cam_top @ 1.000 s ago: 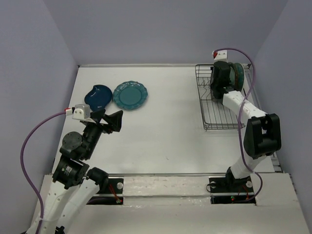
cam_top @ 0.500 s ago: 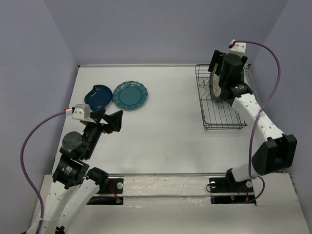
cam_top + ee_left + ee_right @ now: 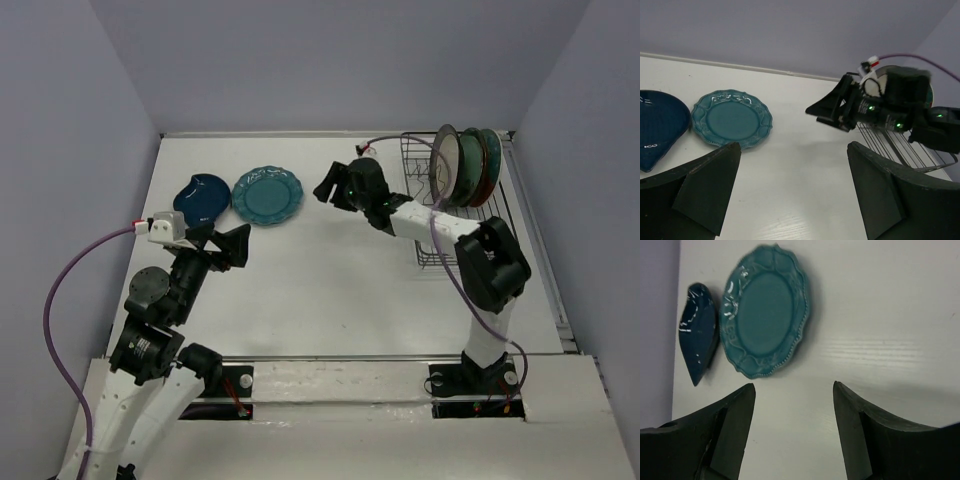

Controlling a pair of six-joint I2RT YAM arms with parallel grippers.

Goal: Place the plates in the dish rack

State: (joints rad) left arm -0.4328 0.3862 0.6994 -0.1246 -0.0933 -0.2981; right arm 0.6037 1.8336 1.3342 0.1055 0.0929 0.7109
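Note:
The scalloped teal plate (image 3: 267, 194) (image 3: 731, 117) (image 3: 765, 310) lies flat at the far left of the table. The dark-blue leaf-shaped plate (image 3: 201, 197) (image 3: 657, 127) (image 3: 699, 330) lies touching its left side. The black wire dish rack (image 3: 480, 225) (image 3: 905, 145) holds upright plates at its far end: cream with dark rim (image 3: 447, 165), a green one (image 3: 468, 165) and a red one (image 3: 490, 160). My right gripper (image 3: 330, 190) (image 3: 793, 387) is open and empty, above the table between rack and teal plate. My left gripper (image 3: 222, 243) (image 3: 792, 150) is open and empty, near the two flat plates.
Purple walls close the table at the back and both sides. The right arm (image 3: 420, 215) stretches across the rack's left edge. Bare white tabletop (image 3: 330, 280) lies between the arms.
My right gripper has left the rack's far end and swung left over the table toward the teal plate. The upright plates stay in the rack. The left arm has not moved.

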